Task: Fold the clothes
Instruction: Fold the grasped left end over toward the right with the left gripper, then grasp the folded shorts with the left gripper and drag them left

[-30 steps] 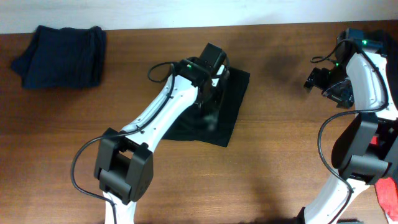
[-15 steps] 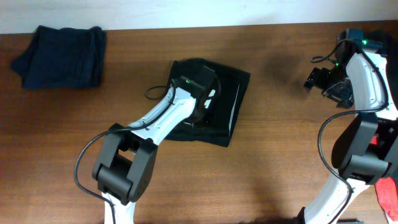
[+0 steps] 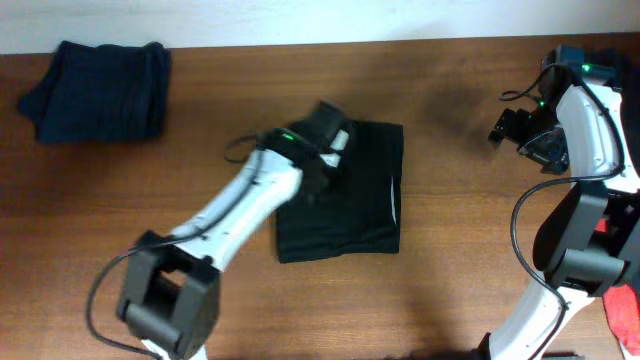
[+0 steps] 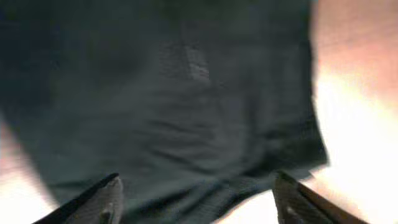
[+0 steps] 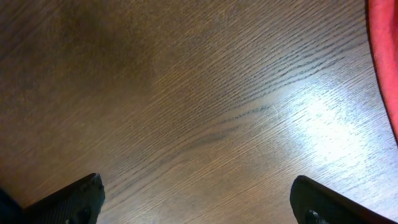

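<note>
Left gripper (image 4: 198,200) hangs wide open with nothing held, just above the black garment (image 3: 340,220). Half a second ago that garment lay skewed under the arm. Now it sits squared near the middle of the table (image 3: 450,260), with its pale edge strip (image 3: 393,198) down the right side, and the arm has swung toward its upper left corner, hiding it. The left wrist view is blurred. Right gripper (image 5: 199,205) has not moved and gapes open over bare wood. The navy garment (image 3: 95,90) lies far left. The red cloth (image 3: 625,315) is cut off by the frame.
</note>
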{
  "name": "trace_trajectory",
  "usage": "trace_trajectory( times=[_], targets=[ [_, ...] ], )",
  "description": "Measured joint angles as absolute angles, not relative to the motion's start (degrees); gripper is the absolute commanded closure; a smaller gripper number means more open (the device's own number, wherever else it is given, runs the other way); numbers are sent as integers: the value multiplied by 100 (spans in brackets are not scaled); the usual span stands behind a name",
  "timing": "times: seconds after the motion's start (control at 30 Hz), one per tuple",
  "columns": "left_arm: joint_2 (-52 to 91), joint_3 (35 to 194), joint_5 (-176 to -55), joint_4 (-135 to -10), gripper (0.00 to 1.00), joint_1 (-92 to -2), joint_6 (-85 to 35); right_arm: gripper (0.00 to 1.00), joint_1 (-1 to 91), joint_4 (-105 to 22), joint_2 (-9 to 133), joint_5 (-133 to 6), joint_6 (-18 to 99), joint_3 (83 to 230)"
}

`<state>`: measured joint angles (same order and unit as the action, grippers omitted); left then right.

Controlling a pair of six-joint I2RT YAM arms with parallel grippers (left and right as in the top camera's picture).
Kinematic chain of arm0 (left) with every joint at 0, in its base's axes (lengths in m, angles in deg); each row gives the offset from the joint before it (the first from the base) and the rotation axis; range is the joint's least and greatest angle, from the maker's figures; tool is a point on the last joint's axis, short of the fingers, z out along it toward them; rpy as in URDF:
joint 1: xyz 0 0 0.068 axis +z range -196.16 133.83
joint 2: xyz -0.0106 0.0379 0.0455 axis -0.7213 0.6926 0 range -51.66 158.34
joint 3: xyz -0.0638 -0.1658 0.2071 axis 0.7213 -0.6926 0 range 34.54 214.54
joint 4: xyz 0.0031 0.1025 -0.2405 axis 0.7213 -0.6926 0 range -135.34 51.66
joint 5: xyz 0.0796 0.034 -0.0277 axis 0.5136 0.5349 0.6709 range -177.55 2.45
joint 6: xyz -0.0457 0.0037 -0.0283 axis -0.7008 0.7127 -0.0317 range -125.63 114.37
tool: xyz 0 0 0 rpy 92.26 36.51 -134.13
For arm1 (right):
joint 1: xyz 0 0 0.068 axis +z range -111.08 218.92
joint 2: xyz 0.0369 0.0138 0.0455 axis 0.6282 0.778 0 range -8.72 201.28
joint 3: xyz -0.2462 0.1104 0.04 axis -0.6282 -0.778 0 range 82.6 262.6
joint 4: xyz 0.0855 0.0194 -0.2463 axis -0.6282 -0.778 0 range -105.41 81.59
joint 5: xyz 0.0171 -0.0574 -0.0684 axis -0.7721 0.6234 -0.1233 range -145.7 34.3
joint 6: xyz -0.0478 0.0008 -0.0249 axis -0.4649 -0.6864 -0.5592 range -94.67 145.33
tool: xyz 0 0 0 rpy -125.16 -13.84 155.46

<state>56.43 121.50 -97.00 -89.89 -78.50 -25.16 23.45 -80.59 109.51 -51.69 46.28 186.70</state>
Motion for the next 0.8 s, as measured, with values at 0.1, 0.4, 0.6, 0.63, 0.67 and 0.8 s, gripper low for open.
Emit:
trace_trajectory(
  times=[0.1,0.4,0.6,0.63,0.67,0.8],
  targets=[
    [5634,12163,-9547,-9411,1,-6471,-2492,1,2345,-8059,10951,-5169,4630,18670],
    [6386,11218,-11573,-8337,33,-5800,-1207,1,2345,-8057,10951,-5172,4632,18670],
    [6749,11216,-11593,-8160,99,-5955,-1143,1,2345,-8059,10951,-5172,4634,18670],
    [6751,11315,-11298,-8287,99,-5975,-1145,1,2345,-8059,10951,-5172,4637,18670],
    [6760,11494,-10861,-8427,99,-5962,-1143,1,2345,-8057,10951,-5172,4632,18670],
    [6814,12460,-9422,-8593,99,-5324,-1143,1,2345,-8061,10951,-5172,4634,18670]
  ],
)
